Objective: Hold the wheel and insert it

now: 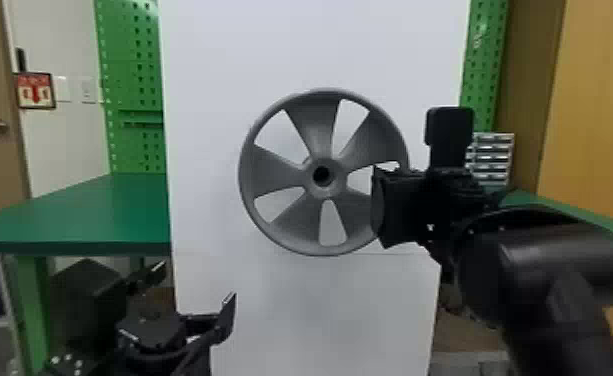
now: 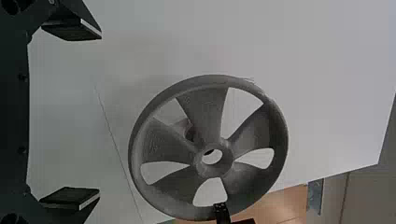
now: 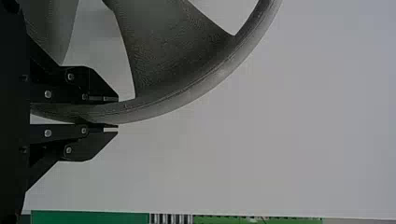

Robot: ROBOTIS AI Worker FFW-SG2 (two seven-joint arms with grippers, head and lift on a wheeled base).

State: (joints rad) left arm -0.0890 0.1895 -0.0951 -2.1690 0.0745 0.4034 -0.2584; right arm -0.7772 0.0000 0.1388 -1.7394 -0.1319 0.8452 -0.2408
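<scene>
1 white panel (image 1: 195,280) stands upright, green table (image 1: 95,210) past its left edge. The wheel (image 1: 295,230) is upright before it, bare panel above and below. Low by the left edge, the left gripper (image 1: 195,284) is spread wide; the right gripper (image 1: 377,207), narrow, holds the rim, drawers (image 1: 492,160) beyond.

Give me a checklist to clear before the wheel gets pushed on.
1. Right gripper closed on the wheel's rim: ok.
2. Left gripper open and off the wheel: ok.
3. Hole through the hub unobstructed: ok, the left wrist view looks through it.
4. Hub lined up with the protruding part behind the wheel: cannot tell from these angles.
5. Wheel supported by both grippers: not ok, only the right holds it.
</scene>
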